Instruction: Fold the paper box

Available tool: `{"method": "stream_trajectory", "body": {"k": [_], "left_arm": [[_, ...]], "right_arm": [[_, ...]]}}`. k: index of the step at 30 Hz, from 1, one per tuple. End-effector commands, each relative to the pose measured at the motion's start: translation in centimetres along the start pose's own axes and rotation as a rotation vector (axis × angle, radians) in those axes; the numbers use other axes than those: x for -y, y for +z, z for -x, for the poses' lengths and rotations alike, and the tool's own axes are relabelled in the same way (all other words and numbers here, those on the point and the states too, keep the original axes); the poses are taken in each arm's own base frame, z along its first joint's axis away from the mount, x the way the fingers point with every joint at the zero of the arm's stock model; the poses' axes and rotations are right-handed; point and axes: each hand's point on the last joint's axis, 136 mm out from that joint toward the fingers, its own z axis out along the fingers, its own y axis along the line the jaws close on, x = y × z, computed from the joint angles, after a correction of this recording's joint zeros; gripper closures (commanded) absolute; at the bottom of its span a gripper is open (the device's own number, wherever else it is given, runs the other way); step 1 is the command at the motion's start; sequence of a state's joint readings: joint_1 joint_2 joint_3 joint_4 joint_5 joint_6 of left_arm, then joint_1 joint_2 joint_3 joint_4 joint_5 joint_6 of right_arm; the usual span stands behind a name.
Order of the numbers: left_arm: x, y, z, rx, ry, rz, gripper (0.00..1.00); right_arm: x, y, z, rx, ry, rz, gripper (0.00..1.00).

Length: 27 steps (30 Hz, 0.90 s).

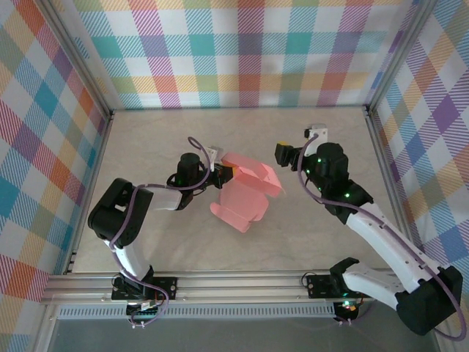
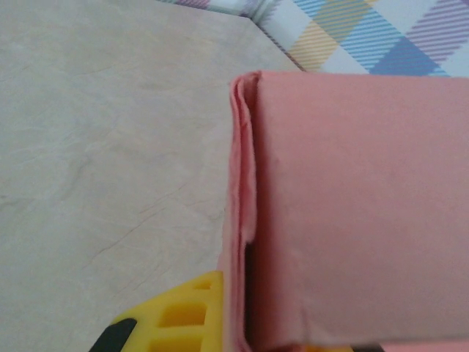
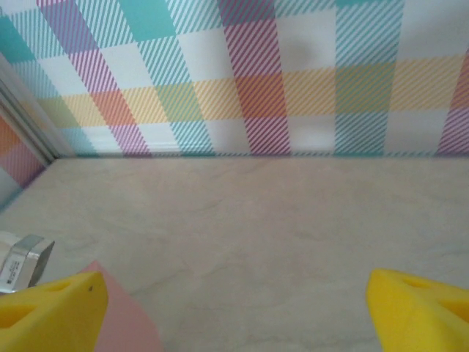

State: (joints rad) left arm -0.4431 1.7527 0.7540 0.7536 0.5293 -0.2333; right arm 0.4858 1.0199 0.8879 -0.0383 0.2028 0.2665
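Note:
The salmon-pink paper box [image 1: 245, 202] lies partly folded in the middle of the table, with one panel [image 1: 254, 173] raised over the flat part. My left gripper [image 1: 222, 174] is shut on the box's left edge. In the left wrist view a yellow finger [image 2: 179, 315] presses against the doubled pink card [image 2: 352, 213]. Just right of the box, my right gripper [image 1: 287, 156] stands open and apart from it. In the right wrist view its yellow fingertips [image 3: 51, 312] sit wide apart over bare table, with a corner of the pink card [image 3: 124, 326] beside the left one.
Checked walls [image 1: 242, 51] close in the table on the back and both sides. A metal frame post [image 1: 84, 66] runs up the back left corner. Bare tabletop [image 1: 242, 132] lies behind the box.

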Motion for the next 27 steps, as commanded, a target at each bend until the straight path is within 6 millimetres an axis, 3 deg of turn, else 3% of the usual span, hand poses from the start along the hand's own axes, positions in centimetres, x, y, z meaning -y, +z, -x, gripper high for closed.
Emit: {"method": "stream_trajectory", "body": {"k": [1,9,13,18,27], "left_arm": [[1.8,-0.7,0.7,-0.020,0.082,-0.082,1.00],[3.6,-1.4,1.1,-0.054,0.147,-0.148,1.00],[5.1,-1.8,1.5,-0.061,0.157,-0.217,1.00],[5.2,-1.8,2.1,-0.046,0.151,-0.200,1.00],[3.5,-0.7,3.4,0.016,0.037,-0.086,1.00]], "right_arm": [[-1.3,0.6,-2.2,-0.131,0.217,0.154,0.10],[-0.9,4.3,-8.1,-0.454,0.343,0.192,0.11],[-1.6,5.8,-10.8,-0.577,0.381,0.231,0.17],[-3.8,6.9,-12.2,-0.647,0.460,0.374,0.24],[-6.5,6.9,-13.9,-0.712,0.495,0.491,0.35]]}}
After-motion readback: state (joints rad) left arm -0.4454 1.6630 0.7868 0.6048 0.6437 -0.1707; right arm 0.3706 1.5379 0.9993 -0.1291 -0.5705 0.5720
